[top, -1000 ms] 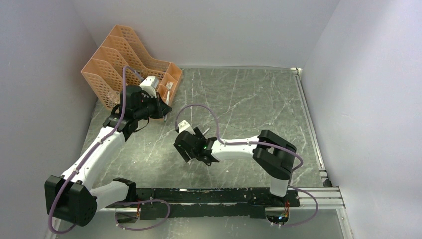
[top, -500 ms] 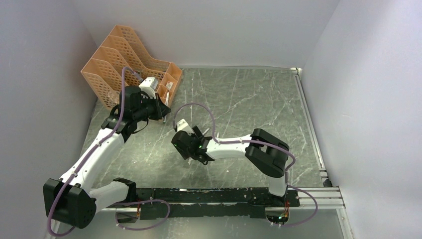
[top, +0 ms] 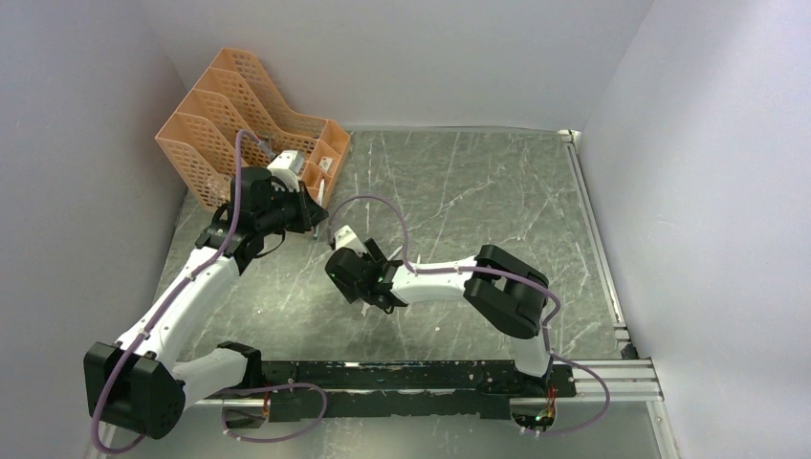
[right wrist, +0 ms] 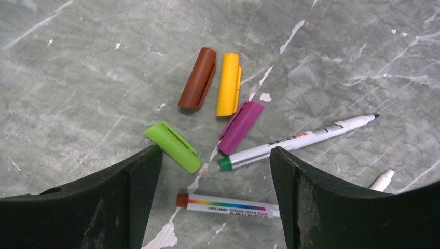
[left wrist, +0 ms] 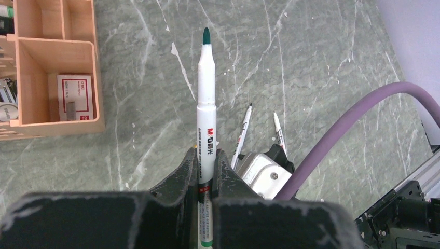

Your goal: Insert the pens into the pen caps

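Green-tipped pen (left wrist: 206, 104) is sitting clamped in left gripper (left wrist: 206, 155), long axis in line with the jaws, nib pointing outward, orange organizer (left wrist: 52, 111) at its left. Wide-open right gripper (right wrist: 214, 153) is hovering over four caps (right wrist: 228, 84); marble table (top: 478, 191) is lying open rightward.

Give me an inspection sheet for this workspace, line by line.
Surface: grey marbled table, white streaks.
Job's things: green-tipped pen held off the table; brown cap, yellow cap, purple cap and green cap lying loose; green-ended pen and rainbow-banded pen lying uncapped beside them.
Clutter: small white scrap by the yellow cap.
Grippers: left gripper, jaws shut on the green-tipped pen; right gripper, jaws open above the caps.
Cables: purple cable looping along each arm.
Surroundings: orange desk organiser far left; pale walls; metal rail along the right edge.
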Controlling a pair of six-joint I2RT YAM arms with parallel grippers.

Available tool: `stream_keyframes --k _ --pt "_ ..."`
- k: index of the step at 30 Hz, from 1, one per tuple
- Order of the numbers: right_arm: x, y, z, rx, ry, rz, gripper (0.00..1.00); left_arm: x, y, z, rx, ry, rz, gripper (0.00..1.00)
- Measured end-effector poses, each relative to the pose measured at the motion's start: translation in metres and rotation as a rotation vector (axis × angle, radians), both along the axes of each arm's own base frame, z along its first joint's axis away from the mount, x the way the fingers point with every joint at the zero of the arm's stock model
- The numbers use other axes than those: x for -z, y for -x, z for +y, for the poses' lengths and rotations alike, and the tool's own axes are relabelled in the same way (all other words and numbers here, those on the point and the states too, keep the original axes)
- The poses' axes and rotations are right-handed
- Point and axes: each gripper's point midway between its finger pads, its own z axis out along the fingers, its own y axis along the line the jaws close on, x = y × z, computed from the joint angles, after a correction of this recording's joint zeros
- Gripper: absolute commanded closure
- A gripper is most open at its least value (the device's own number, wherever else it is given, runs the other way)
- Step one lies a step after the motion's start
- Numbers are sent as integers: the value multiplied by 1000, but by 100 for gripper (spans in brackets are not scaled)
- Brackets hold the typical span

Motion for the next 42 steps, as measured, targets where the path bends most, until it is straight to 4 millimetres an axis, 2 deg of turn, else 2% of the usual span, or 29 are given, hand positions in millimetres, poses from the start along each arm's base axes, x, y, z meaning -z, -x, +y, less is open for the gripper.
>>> stream_keyframes --k 11,23,28,31,42 --pt "-1 -15 -3 -4 -8 -10 26 2 0 0 0 -1 4 93" --pt "-2 3 19 -130 -50 -12 30 3 -1 0 -2 -3 9 93" --pt "-3 7 22 -155 -43 -19 43 4 -1 1 -4 -3 11 93" --pt "-3 8 23 -160 -43 -18 47 4 -1 2 -5 -3 11 93" --pt "3 9 27 -167 -72 25 47 4 -1 2 -4 -6 9 93"
